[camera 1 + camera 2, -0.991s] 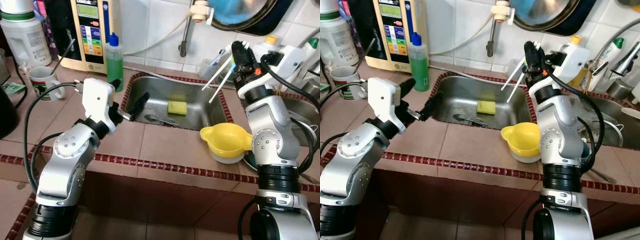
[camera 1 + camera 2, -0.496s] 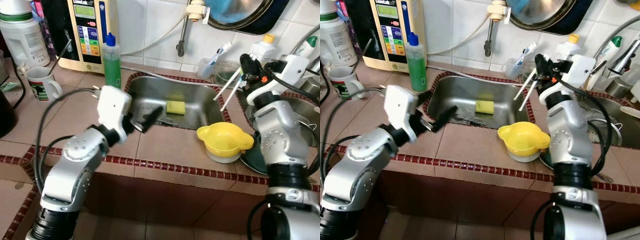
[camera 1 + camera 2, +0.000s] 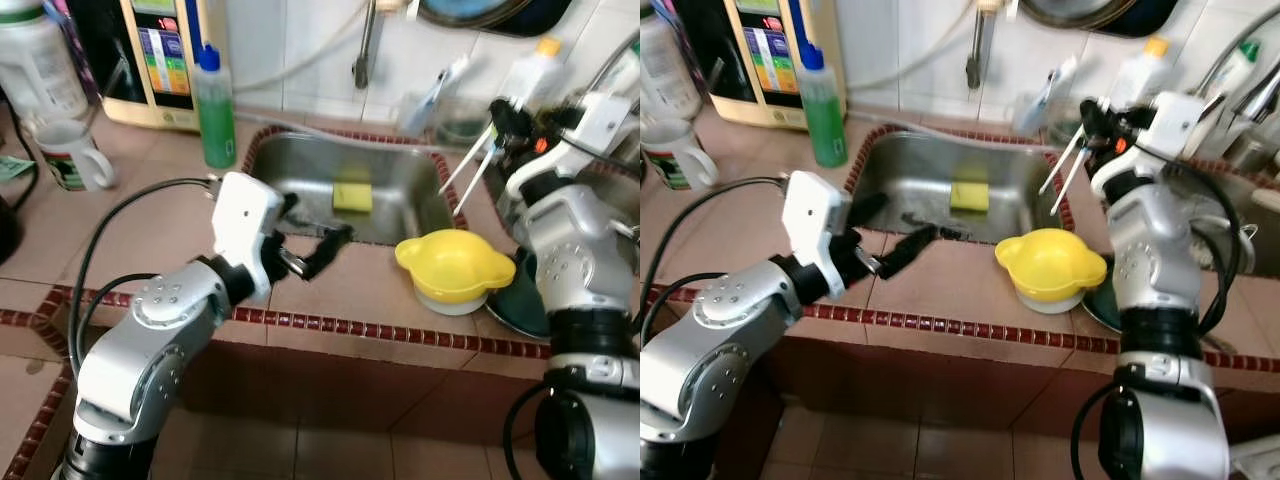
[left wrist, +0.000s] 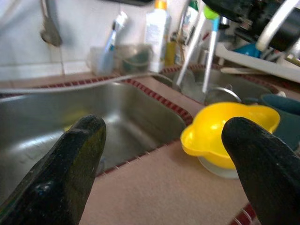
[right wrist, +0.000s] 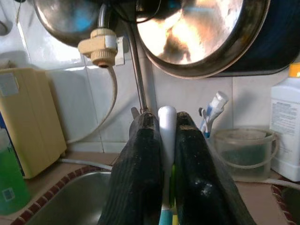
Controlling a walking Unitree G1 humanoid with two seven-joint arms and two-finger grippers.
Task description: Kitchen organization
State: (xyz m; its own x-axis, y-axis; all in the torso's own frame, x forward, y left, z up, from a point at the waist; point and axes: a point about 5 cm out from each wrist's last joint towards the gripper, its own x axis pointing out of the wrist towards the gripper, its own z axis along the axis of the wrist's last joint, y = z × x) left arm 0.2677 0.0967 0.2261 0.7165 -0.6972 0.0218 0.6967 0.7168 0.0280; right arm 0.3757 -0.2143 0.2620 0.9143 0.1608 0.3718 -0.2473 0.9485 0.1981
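- Two white sticks are clamped in the right gripper, whose black fingers are pressed together on the sticks; the sticks slant down from the gripper toward 7 o'clock, over the far right corner of the steel sink.
- From the right wrist view, one white stick end is seen standing up between the finger pads, with a blue and a green part just below; how deep the grip sits cannot be told.
- A slip is judged the main risk: the sticks are thin, smooth and held near one end, so a quick swing of the arm could let one slide out and drop into the sink.
- A clear cup with a toothbrush stands at the wall, at about 2 o'clock from the sink; it is judged a likely destination, and it could be tipped if the sticks are lowered off-centre against its rim.
- The yellow bowl sits on the tiled counter at 5 o'clock from the sink, just below the hanging white stick ends; it could be knocked by a low sweep.
- The left gripper is held spread wide and empty over the near rim of the sink, at 6 o'clock.
- A yellow sponge lies in the sink basin, and a green soap bottle stands at 10 o'clock from it.
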